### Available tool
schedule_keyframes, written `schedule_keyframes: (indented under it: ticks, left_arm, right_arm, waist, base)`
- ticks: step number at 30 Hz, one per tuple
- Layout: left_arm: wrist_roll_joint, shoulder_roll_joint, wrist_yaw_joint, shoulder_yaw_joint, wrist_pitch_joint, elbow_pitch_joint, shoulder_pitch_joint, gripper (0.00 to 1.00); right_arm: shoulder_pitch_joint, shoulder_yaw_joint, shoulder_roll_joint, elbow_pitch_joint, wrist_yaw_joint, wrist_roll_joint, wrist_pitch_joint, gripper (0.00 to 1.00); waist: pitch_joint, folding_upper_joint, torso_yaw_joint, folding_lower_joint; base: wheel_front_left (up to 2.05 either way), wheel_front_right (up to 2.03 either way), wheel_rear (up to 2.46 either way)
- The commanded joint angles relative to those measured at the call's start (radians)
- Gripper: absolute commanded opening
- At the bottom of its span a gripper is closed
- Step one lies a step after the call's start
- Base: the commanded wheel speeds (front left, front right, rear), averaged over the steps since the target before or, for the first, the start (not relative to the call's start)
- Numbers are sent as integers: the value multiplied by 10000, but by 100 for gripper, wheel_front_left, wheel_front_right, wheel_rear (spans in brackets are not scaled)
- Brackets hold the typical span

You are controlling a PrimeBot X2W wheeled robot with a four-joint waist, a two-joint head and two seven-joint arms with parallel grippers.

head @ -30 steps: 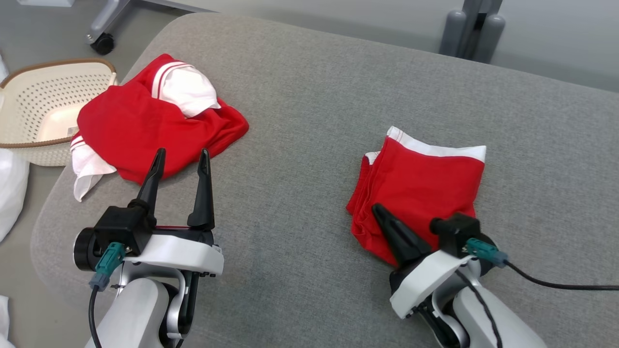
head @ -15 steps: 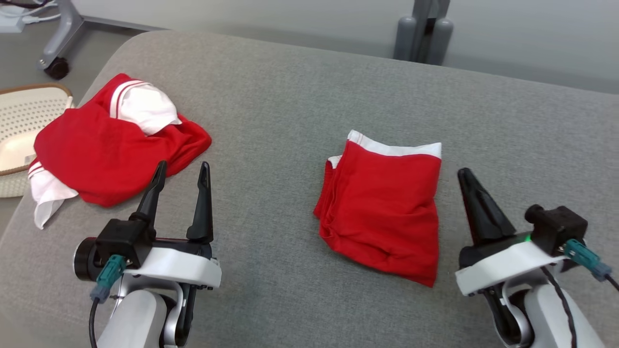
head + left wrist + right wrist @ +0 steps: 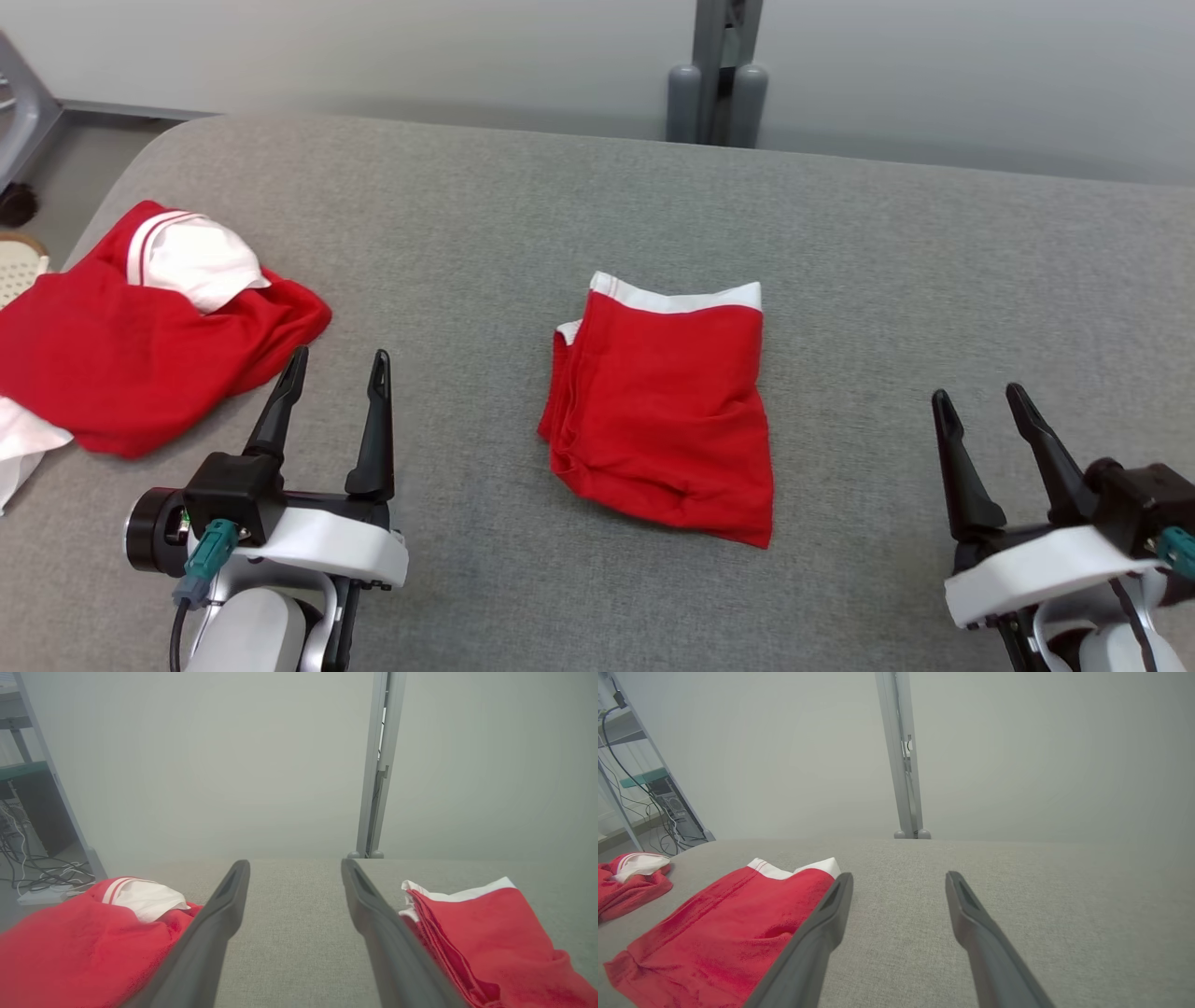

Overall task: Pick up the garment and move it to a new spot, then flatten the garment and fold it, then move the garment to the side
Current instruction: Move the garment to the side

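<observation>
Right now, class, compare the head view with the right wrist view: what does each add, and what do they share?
Head view adds the left gripper, open, and a basket's corner. Right wrist view adds a dark box with cables. Both share the folded red garment, the crumpled red-and-white garment, the grey surface and the open right gripper.
</observation>
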Motion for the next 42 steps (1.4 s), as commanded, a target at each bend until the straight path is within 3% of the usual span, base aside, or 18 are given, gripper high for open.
schedule_keyframes:
  ticks: [1, 13, 22, 32, 42]
  left_arm:
    - [71, 66, -112, 66, -29, 35, 54, 100]
    - [291, 159, -183, 232, -27, 212, 162, 100]
    - [367, 33, -241, 225, -28, 213, -101, 100]
    - [407, -309, -426, 566, -28, -37, -279, 100]
    - [600, -603, -708, 773, -28, -6, -256, 100]
  right_arm:
    - [258, -152, -14, -131, 3, -135, 127, 100]
    - [876, -513, 41, -634, 3, -291, 516, 100]
    - [654, -489, 52, -556, 3, -297, 581, 100]
    - [-150, 537, -201, 862, 3, -153, 533, 100]
    - [-1369, 1791, -270, 3401, 3, 298, 114, 100]
  waist:
    - [-80, 0, -195, 0]
    - [-134, 0, -724, 0]
    - [9, 0, -583, 0]
    - [285, 0, 347, 0]
    - [511, 0, 1267, 0]
  base:
    - [0, 0, 0]
    - [0, 0, 0]
    - [0, 0, 0]
    - [0, 0, 0]
    - [0, 0, 0]
